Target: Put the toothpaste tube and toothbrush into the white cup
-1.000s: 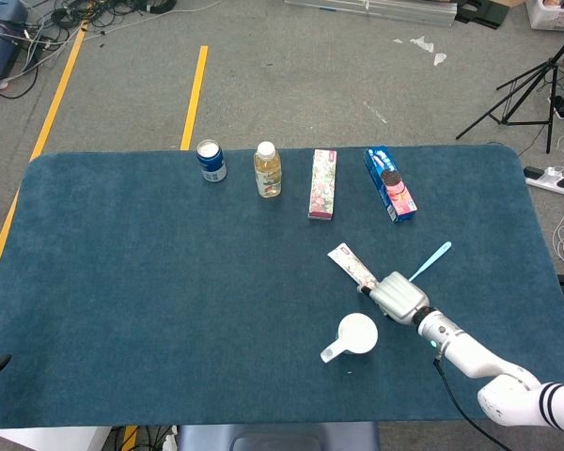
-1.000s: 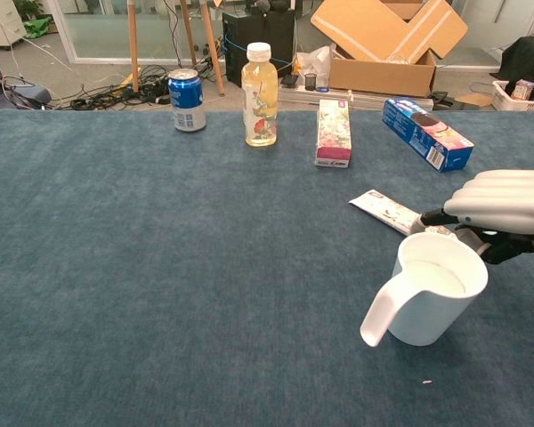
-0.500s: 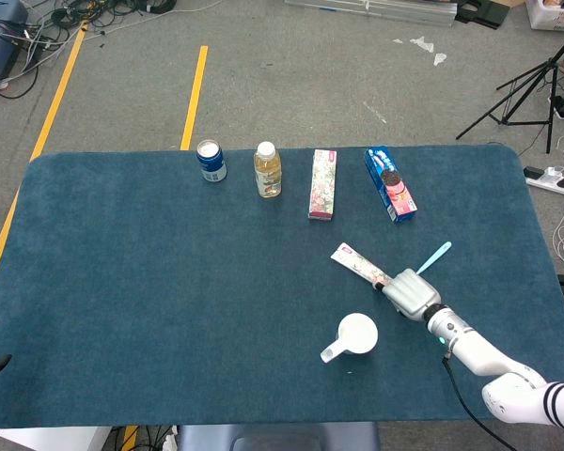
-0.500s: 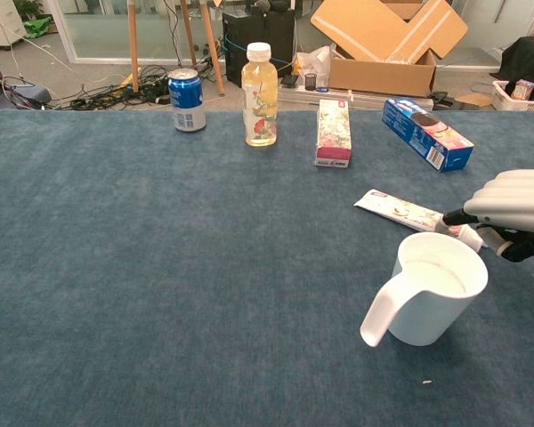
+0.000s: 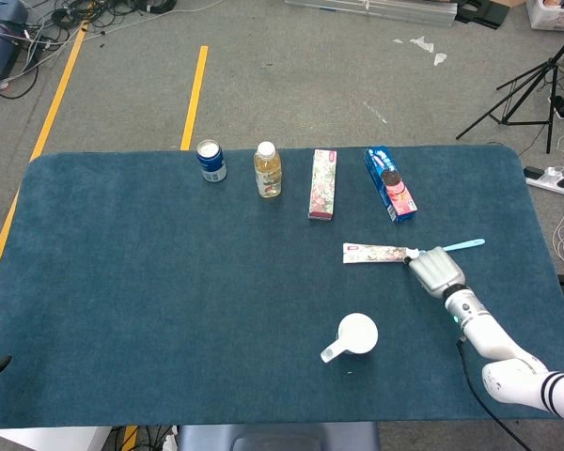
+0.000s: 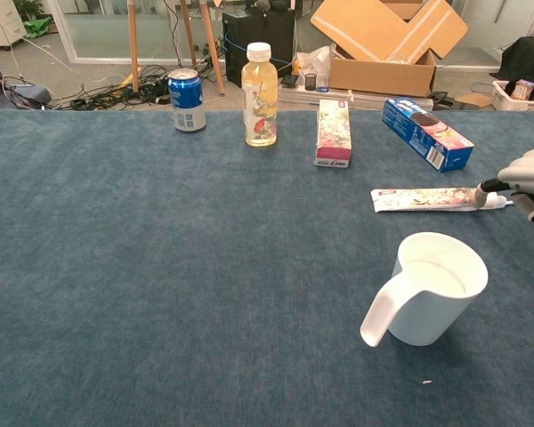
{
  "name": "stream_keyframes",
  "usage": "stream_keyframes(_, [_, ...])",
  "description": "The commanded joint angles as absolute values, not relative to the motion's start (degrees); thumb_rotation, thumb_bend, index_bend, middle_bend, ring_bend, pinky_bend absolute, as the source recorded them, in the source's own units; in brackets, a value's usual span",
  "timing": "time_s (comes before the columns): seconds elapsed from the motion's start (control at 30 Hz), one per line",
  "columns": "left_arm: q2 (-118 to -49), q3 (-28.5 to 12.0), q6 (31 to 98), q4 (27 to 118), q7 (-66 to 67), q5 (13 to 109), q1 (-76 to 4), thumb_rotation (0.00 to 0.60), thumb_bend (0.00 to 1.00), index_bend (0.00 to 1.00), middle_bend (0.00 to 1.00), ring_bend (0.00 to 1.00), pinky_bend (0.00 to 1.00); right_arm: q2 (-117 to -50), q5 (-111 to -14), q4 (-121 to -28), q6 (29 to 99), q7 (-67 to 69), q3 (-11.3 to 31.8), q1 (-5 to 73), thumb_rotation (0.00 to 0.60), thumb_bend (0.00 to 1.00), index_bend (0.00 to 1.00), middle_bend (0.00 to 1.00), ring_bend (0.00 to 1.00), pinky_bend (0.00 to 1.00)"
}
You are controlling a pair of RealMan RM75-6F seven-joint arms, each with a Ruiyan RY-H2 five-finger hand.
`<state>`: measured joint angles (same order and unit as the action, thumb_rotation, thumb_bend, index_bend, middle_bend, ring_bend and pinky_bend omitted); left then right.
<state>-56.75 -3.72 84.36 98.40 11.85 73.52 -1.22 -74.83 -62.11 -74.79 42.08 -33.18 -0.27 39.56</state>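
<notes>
Right hand sits over the worktop toward its right edge, about mid-depth, palm down. In chest view the hand shows only at the frame's right margin. Its fingers are curled in at the cap end of the toothpaste tube; dark fingertip touches the cap, but whether the tube is actually pinched or only touched cannot be told from either view. Left hand: only fingertips visible, at the left edge of head view.

Toothpaste tube lies flat on the worktop, lengthwise roughly parallel to the far edge, crimped end pointing toward the left edge, cap end at the hand. Chest view confirms the tube is flat on the cloth, not lifted.

Toothbrush, light blue, lies flat just beyond the hand, toward the right edge; its near end is hidden under the hand, so contact there cannot be told.

White cup stands upright nearer the front edge, right of centre, handle pointing toward the front-left corner. Well apart from tube and hand. Chest view shows the cup interior with nothing in it.

Along the far edge, left to right: blue drinks can, bottle of yellow liquid w/ white cap, tall patterned carton lying flat, blue biscuit box lying flat. All well apart from the task items.
</notes>
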Motion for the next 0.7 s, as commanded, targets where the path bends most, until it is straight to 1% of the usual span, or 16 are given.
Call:
stream_keyframes(0.03, [-56.74,-3.72,84.33,98.38,11.8,73.45,-1.21,0.6,0.0,0.38,0.14,0.16,0.17,-74.85,-61.71,-74.41,42.42,-32.29,0.16,39.45,0.6,0.9,0.26,1.0,1.0,1.0])
stream_keyframes(0.23, [-56.75,-3.75,84.44,98.51,11.85,73.4,-1.16,0.6,0.0,0.38,0.14,0.16,0.17,-71.05,-68.32,-80.09,46.08,-26.78,-0.8,37.48,0.6,0.88,0.26,1.0,1.0,1.0])
stream_keyframes(0.3, [-56.81,-3.73,84.41,98.57,12.09,73.43,-1.22,0.6,0.0,0.38,0.14,0.16,0.17,-69.69,-71.55,-81.94,48.03,-23.44,-0.91,36.63,0.6,0.83,0.26,0.97,0.99,1.0])
stream_keyframes(0.37, [-56.86,-3.58,84.49,98.54,12.16,73.67,-1.15,0.6,0.0,0.38,0.14,0.16,0.17,-68.66,-74.47,-82.98,50.05,-19.82,-0.76,35.91,0.6,0.75,0.26,0.91,0.95,1.0])
stream_keyframes(0.43, [-56.88,-3.46,84.61,98.49,12.14,73.93,-1.08,0.6,0.0,0.38,0.14,0.16,0.17,-68.25,-76.53,-83.08,51.84,-16.84,-0.42,35.37,0.6,0.66,0.27,0.81,0.87,0.98])
stream_keyframes(0.47, [-56.91,-3.53,84.53,98.44,12.14,73.93,-1.18,0.6,0.0,0.38,0.14,0.16,0.17,-68.16,-77.6,-82.79,52.86,-15.1,-0.16,35.1,0.6,0.61,0.28,0.73,0.82,0.94])
stream_keyframes(0.5, [-56.93,-3.62,84.38,98.43,12.17,73.81,-1.3,0.6,0.0,0.38,0.14,0.16,0.17,-68.15,-77.98,-82.6,53.28,-14.3,0.0,34.98,0.6,0.58,0.29,0.69,0.78,0.91])
stream_keyframes(0.53, [-56.92,-3.67,84.24,98.41,12.16,73.7,-1.37,0.6,0.0,0.38,0.14,0.16,0.17,-68.31,-78.41,-82.1,54.17,-12.85,0.45,34.74,0.6,0.53,0.29,0.61,0.71,0.87])
stream_keyframes(0.57, [-56.92,-3.7,84.22,98.39,12.14,73.69,-1.39,0.6,0.0,0.38,0.14,0.16,0.17,-68.6,-78.62,-81.6,54.82,-11.91,0.82,34.56,0.6,0.48,0.29,0.52,0.63,0.8])
stream_keyframes(0.6, [-56.93,-3.71,84.25,98.37,12.14,73.67,-1.39,0.6,0.0,0.38,0.14,0.16,0.17,-69.08,-78.7,-80.77,55.5,-10.91,1.29,34.37,0.6,0.44,0.29,0.47,0.57,0.75])
stream_keyframes(0.63, [-56.92,-3.7,84.26,98.36,12.11,73.67,-1.37,0.6,0.0,0.38,0.14,0.16,0.17,-69.59,-78.48,-80.07,56.05,-10.45,1.76,34.2,0.6,0.38,0.29,0.38,0.47,0.65])
stream_keyframes(0.67, [-56.91,-3.69,84.26,98.32,12.07,73.68,-1.36,0.6,0.0,0.38,0.14,0.16,0.17,-70.62,-78.14,-78.85,57.14,-10.33,2.49,33.96,0.6,0.33,0.29,0.32,0.39,0.57])
stream_keyframes(0.7, [-56.9,-3.69,84.25,98.29,12.07,73.71,-1.37,0.6,0.0,0.38,0.14,0.16,0.17,-71.55,-77.87,-77.77,57.96,-10.45,3.03,33.78,0.6,0.3,0.29,0.29,0.35,0.52])
